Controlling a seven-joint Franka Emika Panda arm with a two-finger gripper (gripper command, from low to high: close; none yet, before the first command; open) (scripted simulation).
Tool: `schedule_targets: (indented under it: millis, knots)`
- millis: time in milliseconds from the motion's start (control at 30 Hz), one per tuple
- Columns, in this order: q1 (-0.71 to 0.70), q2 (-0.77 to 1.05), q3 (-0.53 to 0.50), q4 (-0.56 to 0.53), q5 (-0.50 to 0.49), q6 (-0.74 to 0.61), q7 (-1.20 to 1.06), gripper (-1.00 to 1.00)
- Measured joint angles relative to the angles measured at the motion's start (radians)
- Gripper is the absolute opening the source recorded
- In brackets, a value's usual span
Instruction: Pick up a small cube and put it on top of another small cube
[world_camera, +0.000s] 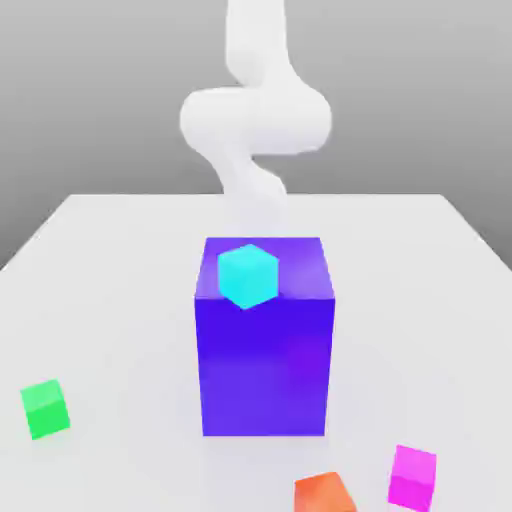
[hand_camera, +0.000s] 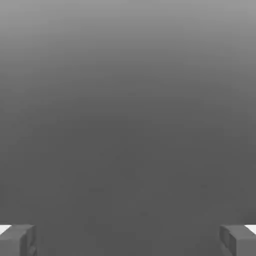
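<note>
**Risks before the pick: long reach, crowded target, tall block in the way**

Gripper (hand_camera: 128, 240) is released, jaws spread wide with nothing between them; the fingertips (hand_camera: 17, 241) sit far apart against a blank grey backdrop in the hand view. No contact with anything.

Exterior view layout, clock face centred on the big blue block (world_camera: 263, 345):
- Pink cube (world_camera: 412, 476), the one to pick, at about 4 o'clock, on the table (world_camera: 110, 250) near the front edge.
- Orange cube (world_camera: 324, 494) at about 5 o'clock, just beside the pink one, apart from it.
- Green cube (world_camera: 45, 408) at about 8 o'clock, well apart from everything.
- Cyan cube (world_camera: 247, 275) resting on top of the blue block.
- Arm (world_camera: 255, 115) at 12 o'clock, behind the block.

What could go wrong, as I judge it:
- The blue block stands between the arm and the pink cube. A low, straight path probably clips it or knocks the cyan cube off.
- Orange sits close to pink. With jaws this wide, one finger may land on orange or shove it on descent.
- Pink looks turned relative to the table edges; a misaligned wrist grabs corners and the cube twists out.
- Pink is near the table edge, so a push could send it off.
- Stacking on a small cube leaves little margin; an off-centre drop tips it.
</note>
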Motion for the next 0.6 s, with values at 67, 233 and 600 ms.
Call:
schedule_targets:
  millis: [67, 233, 600]
  knots:
    - [0.044, 0.077, -0.017, -0.006, 0.017, 0.027, -0.071, 0.00]
    - [0.136, 0.261, -0.045, -0.021, 0.062, 0.090, -0.243, 0.00]
    - [0.277, 0.659, -0.030, -0.054, 0.126, 0.228, -0.595, 0.00]
